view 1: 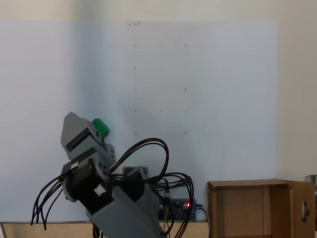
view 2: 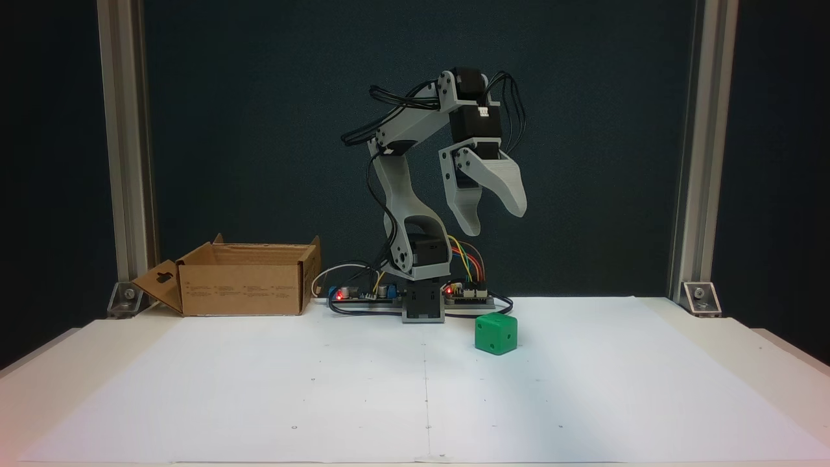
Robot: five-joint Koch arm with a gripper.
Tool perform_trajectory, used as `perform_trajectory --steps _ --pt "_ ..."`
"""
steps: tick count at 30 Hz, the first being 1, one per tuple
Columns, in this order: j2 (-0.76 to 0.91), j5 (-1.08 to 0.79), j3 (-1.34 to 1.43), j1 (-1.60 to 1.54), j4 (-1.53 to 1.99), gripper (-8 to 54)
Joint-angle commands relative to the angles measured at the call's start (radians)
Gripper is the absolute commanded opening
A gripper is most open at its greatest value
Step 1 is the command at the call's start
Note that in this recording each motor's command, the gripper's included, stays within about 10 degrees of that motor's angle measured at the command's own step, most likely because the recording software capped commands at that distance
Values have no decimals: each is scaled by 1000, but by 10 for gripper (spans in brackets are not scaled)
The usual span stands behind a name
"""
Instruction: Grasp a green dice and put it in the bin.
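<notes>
Gripper (view 2: 496, 224) hangs partly open, empty, above small green rounded dice (view 2: 496, 334); brown cardboard bin (view 1: 247, 210) cropped at frame bottom.

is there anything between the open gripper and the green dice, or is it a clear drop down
Nothing visible blocks it. The gripper hangs open in the air above the green dice, which sits alone on the white paper in front of the arm's base. The cardboard bin stands off to the left in that fixed view.

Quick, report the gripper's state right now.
Gripper: open, holding nothing, raised above the green dice that sits on the table.
</notes>
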Motion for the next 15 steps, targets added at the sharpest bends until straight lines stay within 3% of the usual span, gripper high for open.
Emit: perform_trajectory --steps 1,15 --pt "5 -60 -37 -5 17 424" --pt "60 -63 235 9 -210 424"
